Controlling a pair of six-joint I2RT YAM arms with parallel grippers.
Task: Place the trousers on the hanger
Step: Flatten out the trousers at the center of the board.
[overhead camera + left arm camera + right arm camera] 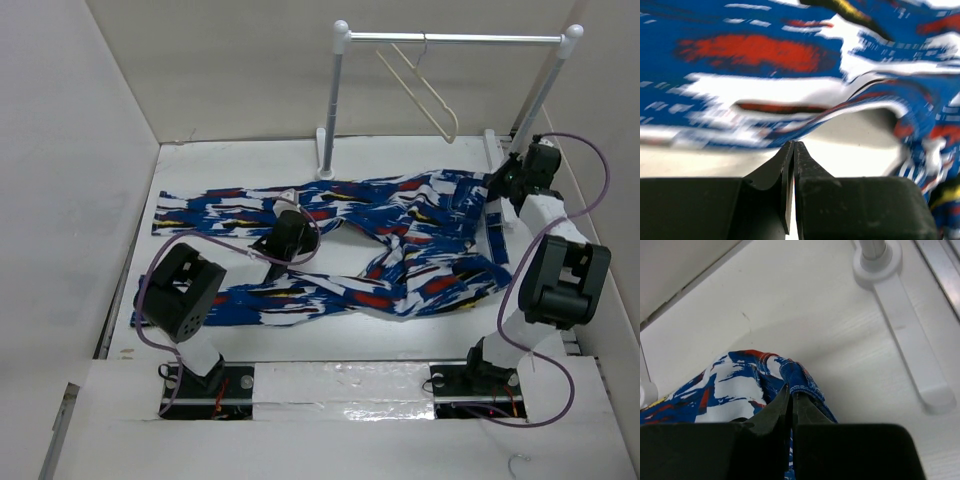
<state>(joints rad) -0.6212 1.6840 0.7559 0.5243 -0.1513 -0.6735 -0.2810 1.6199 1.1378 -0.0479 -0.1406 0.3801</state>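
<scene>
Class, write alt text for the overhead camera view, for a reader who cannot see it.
Bright patterned blue trousers lie spread across a white table, with the left pincer low over the legs and the right pincer at the waistband edge. Behind them, a cream hanger hangs empty from a white-posted rail.

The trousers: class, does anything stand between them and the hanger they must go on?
Nothing visible does. The trousers lie spread on the table, and the hanger hangs from the rail above their far edge, with open air between. Only the rail's left post stands at that edge, left of the hanger.
</scene>
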